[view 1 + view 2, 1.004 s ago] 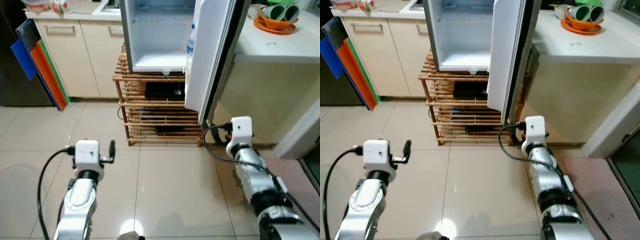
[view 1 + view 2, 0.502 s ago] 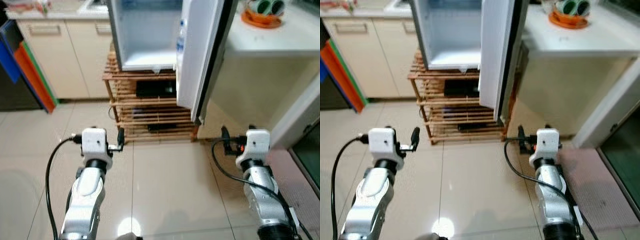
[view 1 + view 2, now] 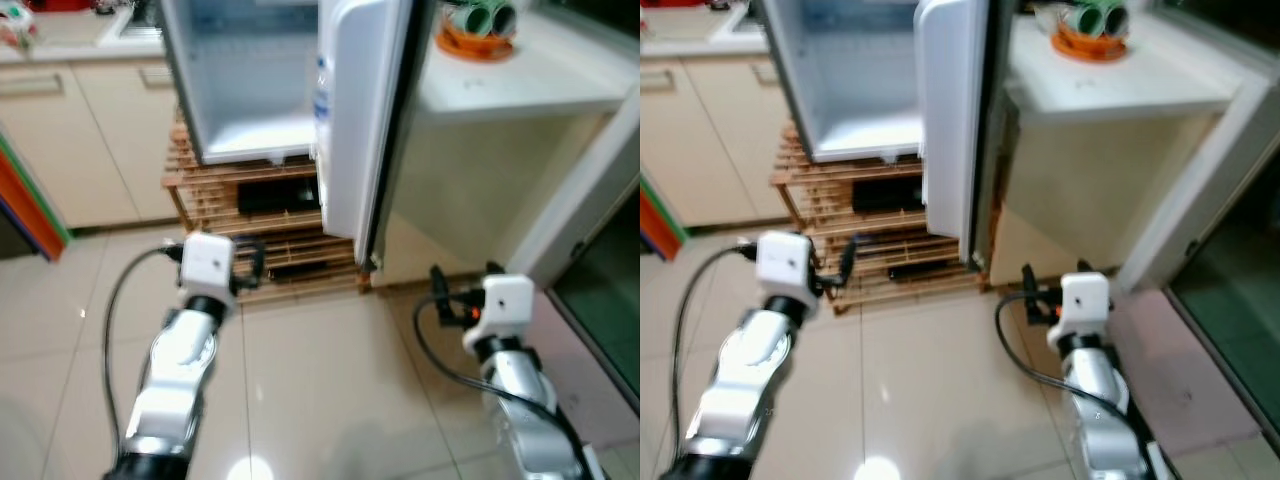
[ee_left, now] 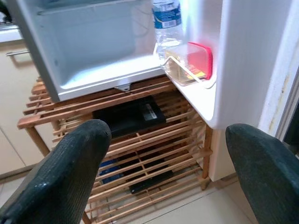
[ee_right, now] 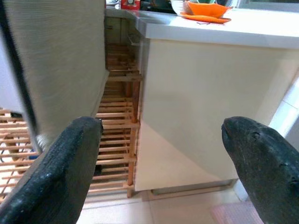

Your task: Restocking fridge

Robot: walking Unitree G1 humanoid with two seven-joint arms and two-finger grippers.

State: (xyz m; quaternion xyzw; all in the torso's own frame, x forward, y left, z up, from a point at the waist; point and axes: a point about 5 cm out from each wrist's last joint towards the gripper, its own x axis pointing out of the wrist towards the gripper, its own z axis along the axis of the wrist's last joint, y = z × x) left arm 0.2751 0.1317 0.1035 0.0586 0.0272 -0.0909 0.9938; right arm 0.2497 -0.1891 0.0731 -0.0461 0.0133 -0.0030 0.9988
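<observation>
Your small fridge [image 3: 245, 90] sits upper centre of the left eye frame on a slatted wooden rack [image 3: 270, 215], door [image 3: 355, 120] swung wide open toward you, edge-on just right of centre. Interior looks bare and white; in the left wrist view the door shelf holds a water bottle [image 4: 167, 25] upright and a clear box with a red lid [image 4: 189, 63] just beside it. Black flat items lie on the rack shelves [image 4: 128, 114] under the fridge. Your left gripper [image 3: 250, 270] is centre-left of the frame, low in front of the rack, pointing at it; fingers [image 4: 65, 172] are spread wide apart in the wrist view, nothing between them, the fridge cavity and rack visible through the gap. Your right gripper [image 3: 440, 290] is lower right of the frame, near the foot of the open door and the beige counter side [image 3: 470, 190]; its fingers [image 5: 60, 168] are also well apart and holding nothing, with the counter wall and rack end visible between them. White countertop [image 3: 540, 80] fills the upper right, carrying an orange tray [image 3: 470, 40] with green cups [image 3: 490, 17] at the top edge. Beige cabinets [image 3: 80, 140] upper left, an orange board [image 3: 30, 200] leaning at the far left edge. Glossy beige tile floor [image 3: 330, 400] across the bottom. The eye views are a bit blurred.
</observation>
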